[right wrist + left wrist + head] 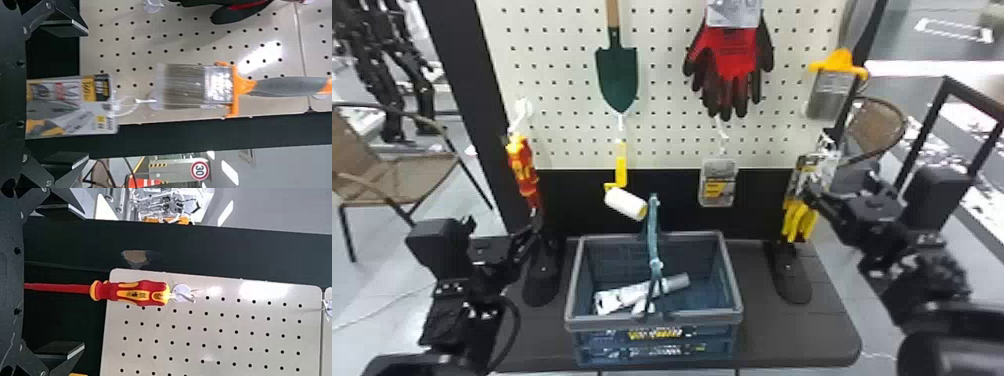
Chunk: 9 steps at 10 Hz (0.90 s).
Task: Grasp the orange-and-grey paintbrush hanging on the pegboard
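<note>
Right fingers (64, 28) apart, left fingers (62, 211) too; brush (289, 86) hangs by right edge of pegboard (662, 90), above pliers pack (66, 105). If we rise too close, we may snag pliers pack or knock brush loose.

Room, general: grey floor (362, 300), seating at both sides, lights overhead.
Brown chair (397, 172) on dark metal legs noted at the head view's left – a second chair (879, 127), rounded back, stands at the right, near a black frame (946, 85); thin pale cable (387, 309) lies at left. Right wrist view records a red-rimmed round sign (200, 170), an orange-and-white cone (145, 182) – and bright glare on the pegboard.
</note>
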### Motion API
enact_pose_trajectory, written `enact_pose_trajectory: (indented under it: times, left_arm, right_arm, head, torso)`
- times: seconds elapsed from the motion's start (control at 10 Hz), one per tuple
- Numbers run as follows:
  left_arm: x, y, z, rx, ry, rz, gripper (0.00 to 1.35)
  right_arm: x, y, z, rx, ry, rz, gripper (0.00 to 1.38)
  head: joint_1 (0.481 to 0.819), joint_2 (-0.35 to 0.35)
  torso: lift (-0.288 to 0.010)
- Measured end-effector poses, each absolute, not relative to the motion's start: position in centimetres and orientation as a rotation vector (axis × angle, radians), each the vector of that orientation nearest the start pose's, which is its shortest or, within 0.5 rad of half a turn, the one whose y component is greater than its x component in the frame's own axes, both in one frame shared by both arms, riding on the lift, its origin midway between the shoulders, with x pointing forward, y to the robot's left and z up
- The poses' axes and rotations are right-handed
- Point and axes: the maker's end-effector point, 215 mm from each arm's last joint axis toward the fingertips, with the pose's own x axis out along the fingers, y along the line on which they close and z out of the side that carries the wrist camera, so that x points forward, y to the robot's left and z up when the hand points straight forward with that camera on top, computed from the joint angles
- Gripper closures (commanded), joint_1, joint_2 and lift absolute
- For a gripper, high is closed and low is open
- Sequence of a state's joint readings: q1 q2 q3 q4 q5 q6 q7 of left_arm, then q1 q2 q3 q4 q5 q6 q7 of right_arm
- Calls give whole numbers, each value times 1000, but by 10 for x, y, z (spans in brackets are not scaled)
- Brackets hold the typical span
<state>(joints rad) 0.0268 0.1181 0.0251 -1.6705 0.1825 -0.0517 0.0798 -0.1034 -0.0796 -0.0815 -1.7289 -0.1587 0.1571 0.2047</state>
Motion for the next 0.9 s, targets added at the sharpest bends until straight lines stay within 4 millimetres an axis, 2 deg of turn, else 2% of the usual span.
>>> enact_pose_trajectory:
  times: [0.4, 0.7, 0.9]
  left_arm:
    - [588, 294, -284, -69, -121, 94, 147]
    - [589, 294, -284, -69, -120, 93, 147]
    - [590, 292, -284, -67, -119, 90, 147]
  right_arm:
    - [628, -291, -170, 89, -177, 163, 168]
    - [632, -310, -126, 98, -218, 212, 145]
    - [636, -313, -102, 97, -227, 278, 140]
  head:
    - [549, 0]
    - [549, 0]
    - [549, 0]
  torso:
    - [-100]
    - [-100]
    - [-100]
